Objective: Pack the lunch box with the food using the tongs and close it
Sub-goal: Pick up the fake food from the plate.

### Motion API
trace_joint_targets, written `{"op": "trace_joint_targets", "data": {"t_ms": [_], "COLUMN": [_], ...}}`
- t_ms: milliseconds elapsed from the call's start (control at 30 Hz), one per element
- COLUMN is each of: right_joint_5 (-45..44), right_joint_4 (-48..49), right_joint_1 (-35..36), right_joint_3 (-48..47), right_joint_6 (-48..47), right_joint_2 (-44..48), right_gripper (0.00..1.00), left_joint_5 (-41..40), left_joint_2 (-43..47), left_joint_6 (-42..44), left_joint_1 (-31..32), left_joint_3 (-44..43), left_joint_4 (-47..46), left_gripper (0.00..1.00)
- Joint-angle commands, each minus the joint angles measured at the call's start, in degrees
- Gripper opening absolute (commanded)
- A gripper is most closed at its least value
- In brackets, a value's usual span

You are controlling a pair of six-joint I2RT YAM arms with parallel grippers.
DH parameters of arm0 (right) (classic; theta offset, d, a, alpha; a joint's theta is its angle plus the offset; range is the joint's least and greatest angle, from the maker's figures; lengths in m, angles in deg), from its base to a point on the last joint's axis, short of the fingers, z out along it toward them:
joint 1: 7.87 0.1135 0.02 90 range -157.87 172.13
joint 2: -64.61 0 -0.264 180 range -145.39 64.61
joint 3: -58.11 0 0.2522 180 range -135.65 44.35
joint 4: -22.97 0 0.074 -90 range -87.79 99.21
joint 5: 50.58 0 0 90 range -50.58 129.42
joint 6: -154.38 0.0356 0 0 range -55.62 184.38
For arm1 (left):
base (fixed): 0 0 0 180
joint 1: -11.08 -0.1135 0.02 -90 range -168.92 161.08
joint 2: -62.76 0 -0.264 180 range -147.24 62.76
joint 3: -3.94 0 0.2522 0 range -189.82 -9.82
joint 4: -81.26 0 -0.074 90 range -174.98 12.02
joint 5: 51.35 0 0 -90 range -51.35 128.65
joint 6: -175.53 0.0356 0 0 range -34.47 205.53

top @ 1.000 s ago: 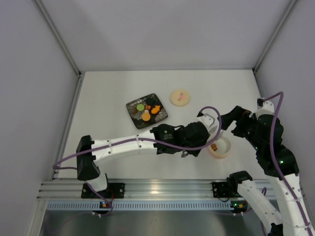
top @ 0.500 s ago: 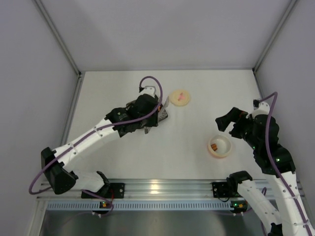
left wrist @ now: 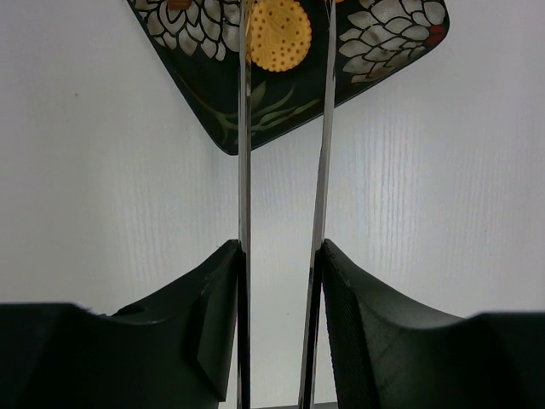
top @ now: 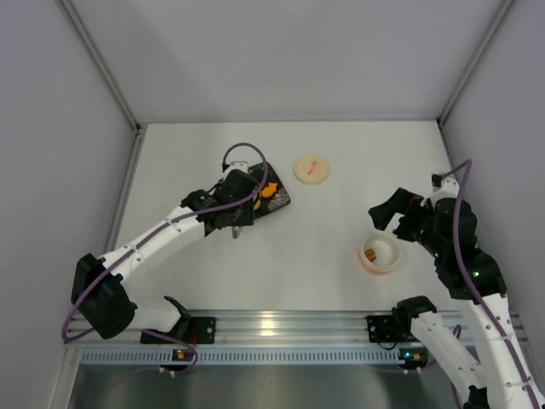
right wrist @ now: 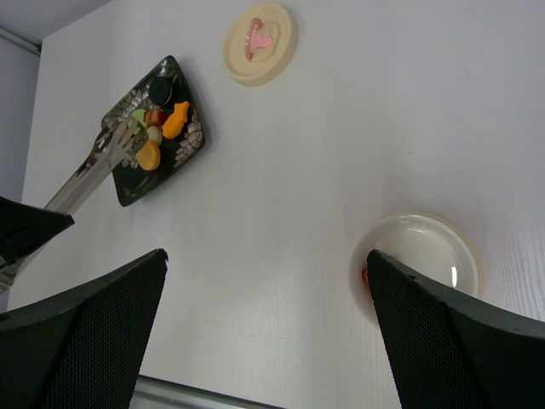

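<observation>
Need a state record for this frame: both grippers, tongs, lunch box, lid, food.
left gripper: shut on the thin silvery metal tongs, over the dark square patterned plate
tongs: arms run either side of a round orange food piece on the plate
right gripper: open, empty, near the small round cream lunch box, not touching
lunch box: upright, uncovered, small orange piece inside
lid: cream, round, pink mark up, flat on the white table, apart from the box

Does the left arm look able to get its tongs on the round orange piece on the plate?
Probably yes: the tongs are held open, their arms flanking the round orange piece in the left wrist view, nothing in between.
</observation>
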State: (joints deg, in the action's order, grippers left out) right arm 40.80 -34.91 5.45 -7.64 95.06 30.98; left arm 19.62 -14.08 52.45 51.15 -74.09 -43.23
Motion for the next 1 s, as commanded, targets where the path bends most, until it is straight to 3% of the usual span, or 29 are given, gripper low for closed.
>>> {"op": "trace_joint_targets", "data": {"t_ms": [0, 967], "right_joint_5": [0.72, 0.72], "right_joint_4": [3.07, 3.07], "right_joint_1": [-0.75, -0.84], "right_joint_3": [0.48, 1.19], "right_joint_6": [0.09, 0.09], "right_joint_2": [0.14, 0.49], "right_gripper": [0.99, 1.0], "left_joint_5": [-1.19, 1.0], "left_joint_2": [-0.24, -2.62], "left_joint_6": [-0.14, 0.03], "left_joint_1": [-0.35, -0.44], "left_joint_3": [0.72, 3.71], "left_joint_4": [-3.26, -3.7], "left_gripper": [0.47, 0.48]}}
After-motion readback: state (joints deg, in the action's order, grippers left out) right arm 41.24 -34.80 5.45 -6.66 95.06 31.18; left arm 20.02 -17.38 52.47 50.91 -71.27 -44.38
